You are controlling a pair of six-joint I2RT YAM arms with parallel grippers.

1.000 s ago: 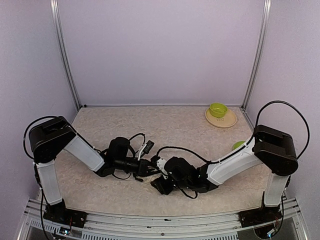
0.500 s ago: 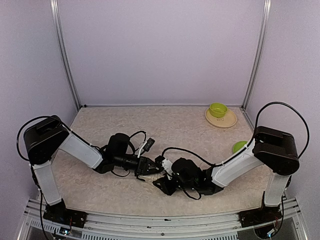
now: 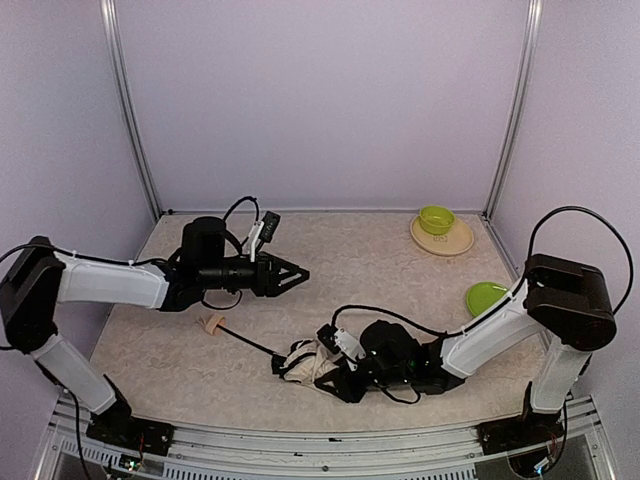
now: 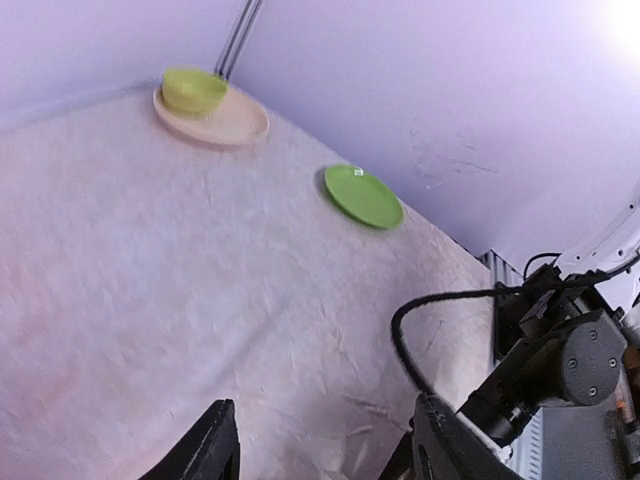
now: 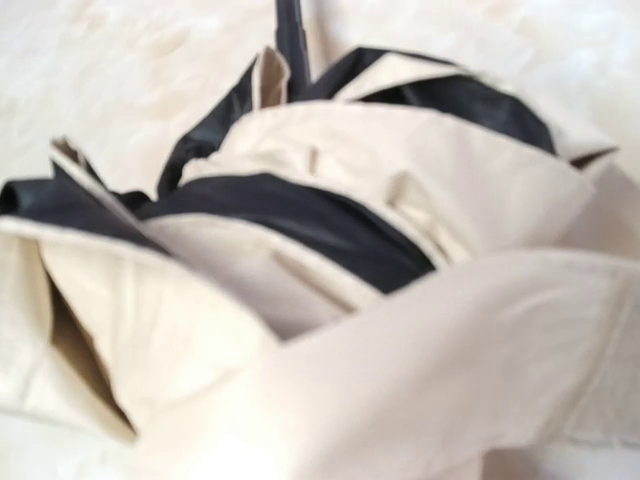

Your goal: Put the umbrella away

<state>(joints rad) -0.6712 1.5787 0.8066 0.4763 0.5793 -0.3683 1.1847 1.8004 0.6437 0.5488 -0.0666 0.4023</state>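
Left gripper (image 3: 296, 272) centre left, jaws apart, empty, folding umbrella (image 3: 303, 360) crumpled lower centre, right gripper (image 3: 325, 368) against its cream fabric, clamped or not unclear, beige handle (image 3: 211, 323) lower left

You have the umbrella (image 3: 303, 360) lying at six o'clock on the worktop (image 3: 350, 250), its handle (image 3: 212, 324) reaching out toward eight. Your right hand (image 3: 335, 373) is at its three o'clock side, your left hand (image 3: 295, 272) behind it at ten. At two, a bowl (image 3: 436, 219) sits on a plate (image 3: 458, 243); a second plate (image 3: 487, 297) lies at three.
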